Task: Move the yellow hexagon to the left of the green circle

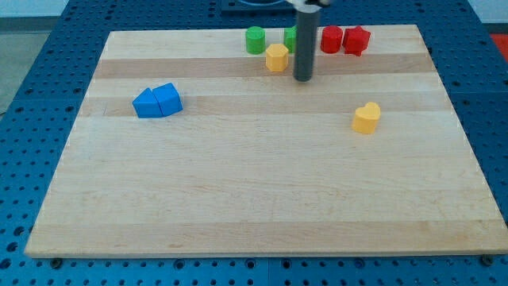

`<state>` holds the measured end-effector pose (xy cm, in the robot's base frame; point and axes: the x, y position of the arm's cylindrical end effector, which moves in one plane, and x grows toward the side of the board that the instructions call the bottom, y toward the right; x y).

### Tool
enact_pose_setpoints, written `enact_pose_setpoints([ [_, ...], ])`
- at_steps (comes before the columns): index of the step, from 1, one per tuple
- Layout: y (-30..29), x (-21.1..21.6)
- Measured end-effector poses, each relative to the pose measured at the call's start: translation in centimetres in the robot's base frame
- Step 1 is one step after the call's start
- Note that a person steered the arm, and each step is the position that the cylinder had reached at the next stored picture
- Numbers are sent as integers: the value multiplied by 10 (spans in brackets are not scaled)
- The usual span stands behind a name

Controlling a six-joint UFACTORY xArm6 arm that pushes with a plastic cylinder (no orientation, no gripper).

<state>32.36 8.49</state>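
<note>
— So, starting from the view's left, what do we have on the wooden board (238,199)?

— Well, we see two blue blocks (157,101) touching each other, well apart from everything else, at the left side of the board. Their exact shapes we cannot make out.

— And moving rightward?

— Near the view's top edge we find the green circle (255,40). Just below and to its right sits the yellow hexagon (276,57), close to it but with a sliver of board between them. So the hexagon lies on the circle's lower right, not on its left.

— Where is our rod?

— Our dark rod stands upright just to the right of the hexagon, and my tip (302,79) rests on the board a little lower than the hexagon, apart from it. We carry no gripper, so nothing can be said of spread or pinched jaws; the rod holds nothing.

— What does the rod hide?

— Behind it, a second green block (290,36) shows only as a narrow edge; we cannot tell its shape.

— And further right?

— A red cylinder (331,39) touches a red star (356,40) along the top edge. Lower down, well apart, a yellow heart (366,117) sits alone.
</note>
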Motion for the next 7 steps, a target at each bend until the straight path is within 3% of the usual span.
enact_pose_setpoints([
  [2, -10, -53],
  [3, -101, -17],
  [4, -164, -10],
  [7, -163, -44],
])
